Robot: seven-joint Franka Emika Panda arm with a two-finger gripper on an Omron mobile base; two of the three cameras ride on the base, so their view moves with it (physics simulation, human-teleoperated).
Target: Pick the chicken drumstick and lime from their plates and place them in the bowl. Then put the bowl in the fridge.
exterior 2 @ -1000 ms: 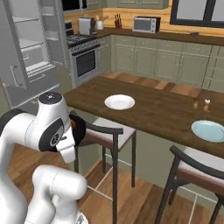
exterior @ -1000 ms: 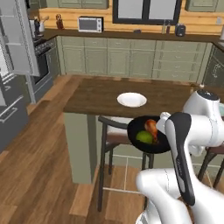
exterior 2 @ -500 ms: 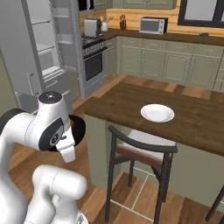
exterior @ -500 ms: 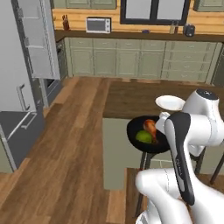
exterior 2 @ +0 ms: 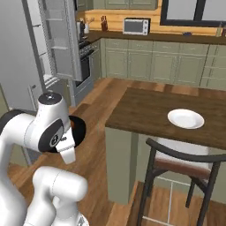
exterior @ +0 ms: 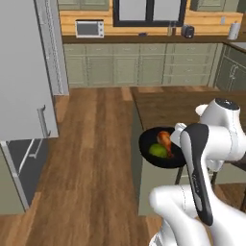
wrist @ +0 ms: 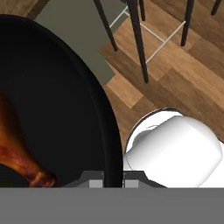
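STATE: the bowl (exterior: 163,149) is carried clear of the counter, its rim pinched by the closed gripper (wrist: 113,181) | CONTENTS: chicken drumstick (exterior: 165,141) and lime (exterior: 157,151) inside | HANDLING: rigid, glossy, likely slippery; loose food may roll, so it is best kept level.

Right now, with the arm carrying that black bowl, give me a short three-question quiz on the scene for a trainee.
1. True or false: the drumstick and lime both lie in the bowl.
2. Multiple choice: the white plate is A) on the floor, B) on the brown table, C) in the fridge.
3. Fill in: the end effector is shut on the bowl's ____.

Key: 1 true; 2 B; 3 rim.
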